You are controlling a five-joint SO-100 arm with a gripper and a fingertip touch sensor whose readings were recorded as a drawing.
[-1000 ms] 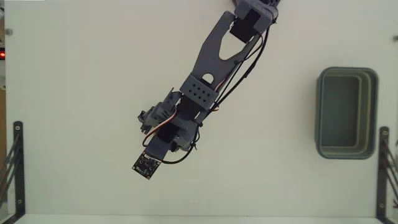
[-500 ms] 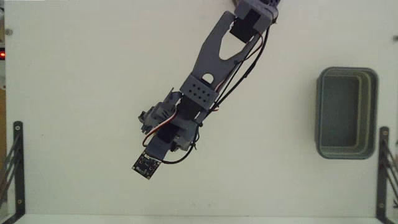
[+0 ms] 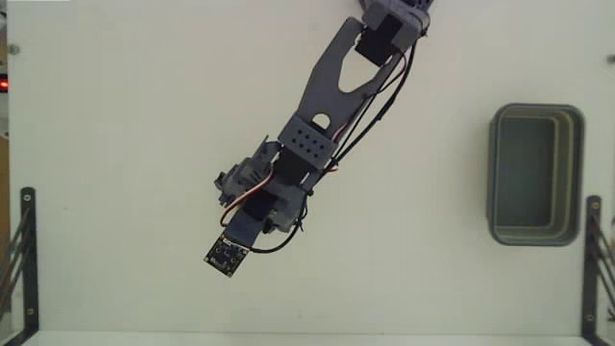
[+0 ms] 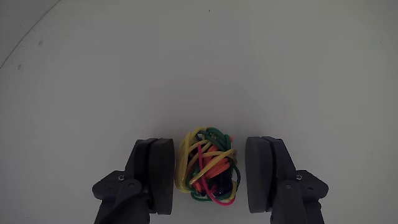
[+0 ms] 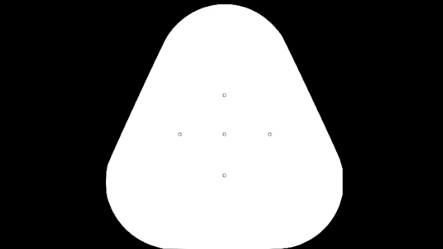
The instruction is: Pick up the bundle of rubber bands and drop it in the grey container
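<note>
Loosely tangled bundle of rubber bands (image 4: 207,167) between flat claw (image 4: 211,176) pads.

A: How is the light in the fixed view?

B: Bright and even. The white counter (image 3: 115,144) comes close to washing out, and the arm (image 3: 317,106) throws almost no shadow on it. The picture is sharp, and the edges stay straight.

A: And the wrist view?

B: Softer and greyer. The counter darkens toward the top left corner, where a curved edge suggests lens distortion. The bundle of rubber bands (image 4: 207,167) is crisp, its strands glossy with small highlights. The gripper (image 4: 211,174) pads sit dark, with little surface detail, and only a faint shadow shows beneath.
</note>
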